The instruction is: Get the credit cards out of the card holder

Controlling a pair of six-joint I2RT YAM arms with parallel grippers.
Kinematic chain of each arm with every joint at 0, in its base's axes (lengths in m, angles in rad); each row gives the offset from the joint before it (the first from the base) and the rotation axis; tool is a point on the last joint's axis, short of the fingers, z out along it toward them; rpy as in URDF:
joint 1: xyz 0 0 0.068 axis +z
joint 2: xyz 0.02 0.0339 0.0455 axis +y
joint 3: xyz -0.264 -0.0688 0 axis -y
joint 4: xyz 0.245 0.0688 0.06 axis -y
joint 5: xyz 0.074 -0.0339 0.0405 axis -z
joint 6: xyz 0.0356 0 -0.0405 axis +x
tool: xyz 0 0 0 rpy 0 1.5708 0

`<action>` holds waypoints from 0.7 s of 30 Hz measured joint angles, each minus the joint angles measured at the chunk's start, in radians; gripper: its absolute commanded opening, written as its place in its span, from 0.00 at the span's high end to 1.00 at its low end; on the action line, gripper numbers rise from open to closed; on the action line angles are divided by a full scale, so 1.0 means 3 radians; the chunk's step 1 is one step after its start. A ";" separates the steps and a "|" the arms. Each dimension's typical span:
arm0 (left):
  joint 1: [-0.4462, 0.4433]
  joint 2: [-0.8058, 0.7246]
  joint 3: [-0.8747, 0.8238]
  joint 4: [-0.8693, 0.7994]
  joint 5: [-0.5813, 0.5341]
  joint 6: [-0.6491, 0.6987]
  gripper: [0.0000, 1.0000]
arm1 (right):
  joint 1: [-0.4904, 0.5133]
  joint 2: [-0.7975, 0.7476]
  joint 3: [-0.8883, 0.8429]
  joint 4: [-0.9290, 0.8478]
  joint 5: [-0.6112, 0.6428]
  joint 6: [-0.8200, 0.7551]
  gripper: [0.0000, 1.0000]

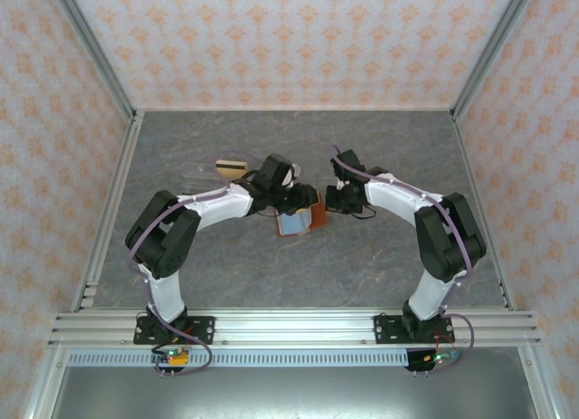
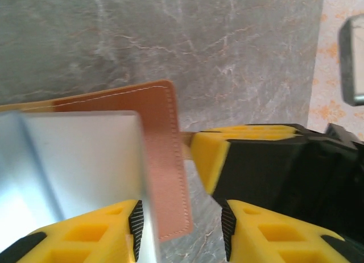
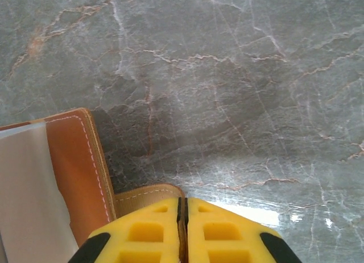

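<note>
Overhead: one gold card [image 1: 232, 166] lies out, upper left of centre; the wallet [image 1: 308, 222] is mid-frame. Left wrist: left gripper [image 2: 179, 232] apart at the edge of the wallet's plastic sleeves. Right wrist: right gripper [image 3: 182, 229] clamped on the wallet's edge.

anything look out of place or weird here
nothing damaged. one tan-gold card with a dark stripe lies loose on the table, apart from the card holder, which the right gripper pinches by one edge.
</note>
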 measured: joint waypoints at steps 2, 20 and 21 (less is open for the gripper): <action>-0.0020 0.0062 0.0066 0.0004 -0.0001 0.0000 0.59 | -0.0036 0.0000 -0.0036 0.0018 -0.0014 0.0028 0.80; -0.0025 0.0582 0.0366 -0.0159 -0.0069 0.0029 0.69 | -0.0299 -0.0622 -0.0289 0.0182 -0.0481 0.0174 0.78; -0.0025 0.0586 0.0367 -0.0161 -0.0083 0.0039 0.71 | -0.0299 -0.0618 -0.0289 0.0186 -0.0532 0.0179 0.81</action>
